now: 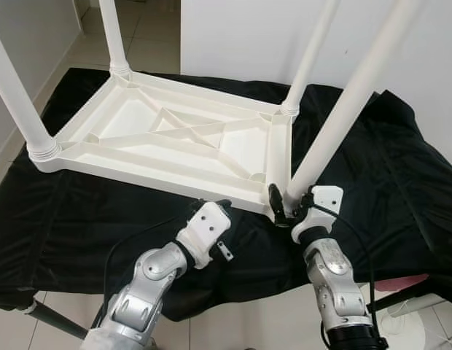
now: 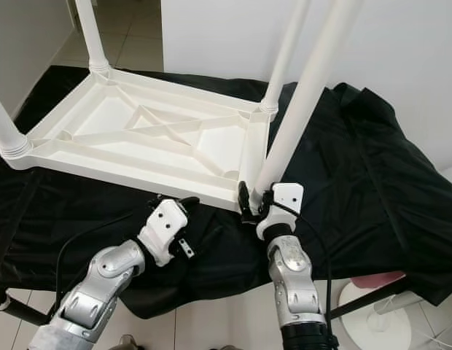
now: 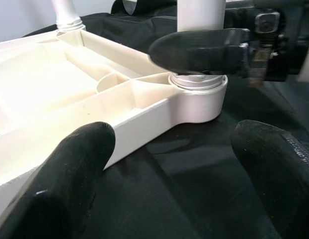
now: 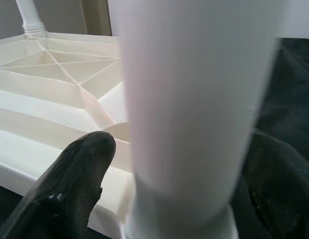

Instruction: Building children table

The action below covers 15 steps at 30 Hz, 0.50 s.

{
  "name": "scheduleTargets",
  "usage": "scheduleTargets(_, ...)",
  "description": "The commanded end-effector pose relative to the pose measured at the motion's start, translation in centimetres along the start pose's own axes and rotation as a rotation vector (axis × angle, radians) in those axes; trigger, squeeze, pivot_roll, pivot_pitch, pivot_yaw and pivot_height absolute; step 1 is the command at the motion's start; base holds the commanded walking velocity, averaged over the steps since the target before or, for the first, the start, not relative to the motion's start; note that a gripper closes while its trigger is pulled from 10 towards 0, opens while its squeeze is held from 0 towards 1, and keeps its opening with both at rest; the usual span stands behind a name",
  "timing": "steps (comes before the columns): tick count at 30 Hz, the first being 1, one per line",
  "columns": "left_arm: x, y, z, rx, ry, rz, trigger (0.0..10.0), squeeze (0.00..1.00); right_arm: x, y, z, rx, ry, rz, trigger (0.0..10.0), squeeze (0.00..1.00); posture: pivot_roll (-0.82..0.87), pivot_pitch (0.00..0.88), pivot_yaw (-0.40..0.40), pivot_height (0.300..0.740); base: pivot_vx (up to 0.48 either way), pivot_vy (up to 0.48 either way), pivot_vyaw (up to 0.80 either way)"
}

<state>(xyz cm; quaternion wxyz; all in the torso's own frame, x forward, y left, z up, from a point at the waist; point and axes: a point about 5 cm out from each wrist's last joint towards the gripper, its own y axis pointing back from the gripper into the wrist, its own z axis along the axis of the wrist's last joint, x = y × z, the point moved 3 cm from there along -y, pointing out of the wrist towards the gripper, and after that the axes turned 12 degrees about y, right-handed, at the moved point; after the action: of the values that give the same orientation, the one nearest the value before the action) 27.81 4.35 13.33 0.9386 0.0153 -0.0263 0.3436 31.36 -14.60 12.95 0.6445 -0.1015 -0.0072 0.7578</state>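
White moulded plastic throughout: upturned rectangular children's table top [image 1: 175,142] lying ribbed underside up on a black cloth-draped work surface [image 1: 386,168], with four white round plastic legs standing up from its corners. Counted: far-left leg [image 1: 113,33], near-left leg [image 1: 18,98], far-right leg [image 1: 310,55], near-right leg [image 1: 350,98].

Near-right leg seated in the near-right corner socket [image 3: 199,97], leaning slightly rather than plumb; whether fully home, impossible to tell. Right gripper [image 1: 288,204] at the base of that leg, black fingers [image 4: 79,184] set one on each side of the tube and open around it. Left gripper [image 1: 211,205] just beside the table's near edge, resting low over the cloth, fingers [image 3: 70,174] spread apart with nothing between them.

Likely light, hollow and stiff, judging by thin walls and open ribbing. Smooth glossy tube, probably slippery under hard finger pads, so best gripped low, close to the collar, where leverage on the socket stays small and twisting stays controlled. Top best steadied by its rim or a rib near the corner, not by the thin flat panel. Long legs act as levers: a push high up could tip the whole light frame or slide it across the soft cloth.

Two silver arms, two grippers, one table top, four legs, one cloth.
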Motion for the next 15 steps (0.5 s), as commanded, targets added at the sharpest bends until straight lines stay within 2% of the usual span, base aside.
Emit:
scheduleTargets(1, 0.47, -0.39, 0.36, -0.018, -0.005, 0.053, 10.0, 0.0, -0.35, 0.48, -0.82, 0.013, -0.001, 0.046, 10.0, 0.0, 0.06, 0.033, -0.106, 0.74, 0.0, 0.0, 0.0)
scheduleTargets(2, 0.47, -0.39, 0.36, -0.018, -0.005, 0.053, 10.0, 0.0, -0.35, 0.48, -0.82, 0.013, -0.001, 0.046, 10.0, 0.0, 0.06, 0.033, -0.106, 0.74, 0.0, 0.0, 0.0)
scheduleTargets(3, 0.99, -0.65, 0.75, -0.024, -0.008, 0.043, 10.0, 0.0, -0.65, 0.41, -0.98, 0.002, 0.015, 0.115, 10.0, 0.0, 0.06, 0.01, -0.1, 0.74, 0.0, 0.0, 0.0)
scheduleTargets(8, 1.31, -0.71, 0.78, -0.017, -0.016, 0.028, 10.0, 0.0, -0.7, 0.27, -1.01, -0.012, 0.032, 0.199, 10.0, 0.0, 0.05, 0.0, -0.082, 0.74, 0.0, 0.0, 0.0)
scheduleTargets(10, 1.29, -0.67, 0.7, -0.004, 0.0, -0.003, 10.0, 0.0, -0.58, 0.07, -1.05, -0.02, 0.045, 0.282, 10.0, 0.0, 0.06, 0.0, -0.074, 0.74, 0.0, 0.0, 0.0)
scheduleTargets(15, 0.92, -0.71, 0.69, 0.007, 0.007, -0.035, 10.0, 0.0, -0.72, -0.5, -1.26, -0.02, 0.065, 0.336, 10.0, 0.0, 0.06, 0.0, -0.06, 0.74, 0.0, 0.0, 0.0)
